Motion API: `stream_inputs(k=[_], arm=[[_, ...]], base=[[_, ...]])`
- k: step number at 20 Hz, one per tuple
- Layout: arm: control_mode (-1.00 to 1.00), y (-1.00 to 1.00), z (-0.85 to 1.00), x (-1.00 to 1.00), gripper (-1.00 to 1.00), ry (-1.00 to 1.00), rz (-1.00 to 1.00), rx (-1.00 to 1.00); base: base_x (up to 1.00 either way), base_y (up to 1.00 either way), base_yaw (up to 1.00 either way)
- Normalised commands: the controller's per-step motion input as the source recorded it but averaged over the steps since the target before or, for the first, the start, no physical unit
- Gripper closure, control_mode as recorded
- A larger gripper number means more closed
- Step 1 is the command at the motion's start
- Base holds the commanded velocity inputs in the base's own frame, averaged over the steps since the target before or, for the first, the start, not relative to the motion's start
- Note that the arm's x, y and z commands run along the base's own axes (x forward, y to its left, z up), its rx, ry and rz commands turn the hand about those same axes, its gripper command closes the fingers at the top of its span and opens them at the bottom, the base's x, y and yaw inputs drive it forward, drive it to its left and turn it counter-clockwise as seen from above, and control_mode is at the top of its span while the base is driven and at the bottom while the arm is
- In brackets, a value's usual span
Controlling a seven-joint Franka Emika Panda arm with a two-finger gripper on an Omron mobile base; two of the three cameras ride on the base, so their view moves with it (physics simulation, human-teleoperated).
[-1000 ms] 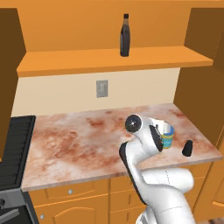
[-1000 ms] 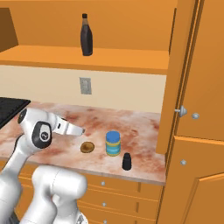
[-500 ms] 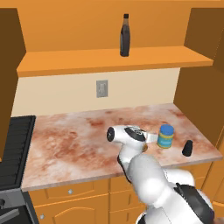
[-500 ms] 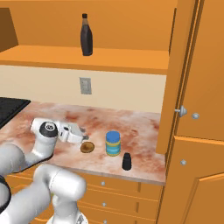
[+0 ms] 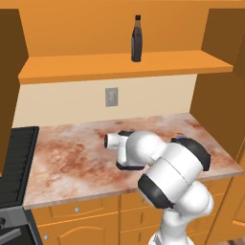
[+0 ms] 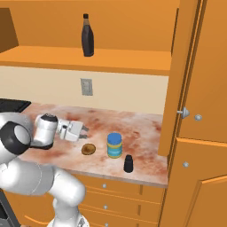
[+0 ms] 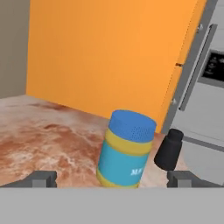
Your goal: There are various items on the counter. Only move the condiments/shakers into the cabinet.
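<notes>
Left base view: the bottle (image 5: 136,38) stands on the cabinet (image 5: 119,67) shelf at 12 o'clock, so its part looks done.

Right base view: the gripper (image 6: 80,131), jaws wide and empty, lies level at 9 o'clock of the jar (image 6: 114,145), pastry (image 6: 88,149) beneath, shaker (image 6: 128,163) at 5 o'clock.

Hand view: the jar sits centred between the fingertips (image 7: 42,178), lined up for a side grasp.

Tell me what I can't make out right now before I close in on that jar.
- Left base view: the arm covers the blue-lidded jar except a sliver of lid.
- Hand view: the jar's label print is too blurred to read; its base is cut off at the bottom.
- Right base view: the dark brown bottle's label is too small to read.
</notes>
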Motion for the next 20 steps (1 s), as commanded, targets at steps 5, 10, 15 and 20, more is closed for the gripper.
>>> stream_inputs(k=[5, 10, 15, 20], arm=[[-1.0, -0.25, -0.07, 0.01, -1.0, 0.0, 0.0, -0.01], [-1.0, -0.38, -0.1, 0.0, -1.0, -0.05, 0.0, -0.04], [-1.0, -0.36, 0.0, -0.11, -1.0, -0.1, 0.0, -0.01], [-1.0, -0.31, 0.0, -0.06, -1.0, -0.11, 0.0, 0.0]], base=[[0.0, 0.0, 0.0], [0.0, 0.0, 0.0], [0.0, 0.0, 0.0], [0.0, 0.0, 0.0]])
